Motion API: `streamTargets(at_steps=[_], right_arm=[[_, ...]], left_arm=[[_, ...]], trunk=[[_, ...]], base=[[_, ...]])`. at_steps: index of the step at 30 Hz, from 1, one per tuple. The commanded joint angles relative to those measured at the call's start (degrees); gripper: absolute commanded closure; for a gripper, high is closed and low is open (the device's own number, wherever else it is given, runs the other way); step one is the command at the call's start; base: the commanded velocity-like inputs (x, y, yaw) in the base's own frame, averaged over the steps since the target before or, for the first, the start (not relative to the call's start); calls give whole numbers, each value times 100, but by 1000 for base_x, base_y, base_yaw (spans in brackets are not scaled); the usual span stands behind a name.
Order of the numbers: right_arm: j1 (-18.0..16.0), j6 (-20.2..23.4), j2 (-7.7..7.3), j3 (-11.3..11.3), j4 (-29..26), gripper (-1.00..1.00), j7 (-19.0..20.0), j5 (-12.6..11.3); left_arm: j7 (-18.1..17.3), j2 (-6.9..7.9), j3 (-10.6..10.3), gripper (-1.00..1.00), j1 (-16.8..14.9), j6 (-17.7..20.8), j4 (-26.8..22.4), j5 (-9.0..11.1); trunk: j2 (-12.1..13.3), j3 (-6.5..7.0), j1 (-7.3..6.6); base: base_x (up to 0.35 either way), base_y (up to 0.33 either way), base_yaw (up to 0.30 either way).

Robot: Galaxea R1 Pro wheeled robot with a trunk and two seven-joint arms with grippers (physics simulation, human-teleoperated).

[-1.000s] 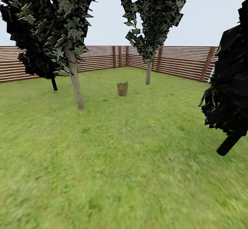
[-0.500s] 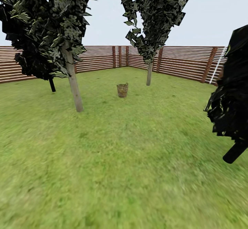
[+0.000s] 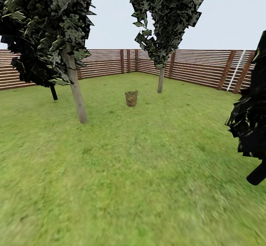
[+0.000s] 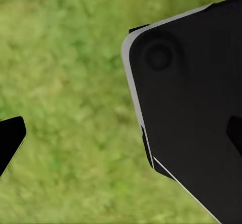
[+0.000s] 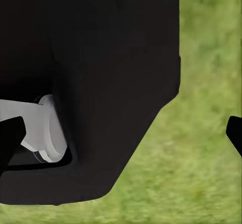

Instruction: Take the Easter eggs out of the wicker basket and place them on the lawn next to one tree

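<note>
The wicker basket (image 3: 131, 98) stands upright on the lawn (image 3: 133, 172), far ahead in the middle of the head view. The Easter eggs are hidden at this distance. One pale-trunked tree (image 3: 75, 91) rises left of the basket and nearer to me. A second tree (image 3: 160, 80) stands just beyond the basket to its right. In the left wrist view my left gripper (image 4: 122, 135) is open over grass, a black fingertip (image 4: 10, 139) at each side edge. My right gripper (image 5: 122, 133) is open too, its fingertips (image 5: 235, 133) wide apart with nothing between them.
A black-trunked tree with near-black foliage (image 3: 255, 127) stands close at the right edge. Another black trunk (image 3: 54, 92) stands behind the left tree. A brown slat fence (image 3: 103, 63) rings the garden. The robot's dark body (image 4: 196, 113) sits beside each gripper in the wrist views.
The whole head view has shifted: the camera moved forward. The black tree slid toward the right edge and the left tree's trunk slid a little further left.
</note>
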Motion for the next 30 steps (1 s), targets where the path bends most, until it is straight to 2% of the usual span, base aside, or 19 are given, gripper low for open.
streamTargets(at_steps=[1,30], right_arm=[[-3,-37,1,-38,9,-100,-2,-24],[-3,-37,1,-39,3,-100,-2,-18]], left_arm=[[42,1,-44,-100,0,-16,-1,-35],[42,0,-43,-100,0,-8,-1,-35]], trunk=[[-3,-4,5],[-3,-4,5]], base=[[340,0,0],[340,0,0]])
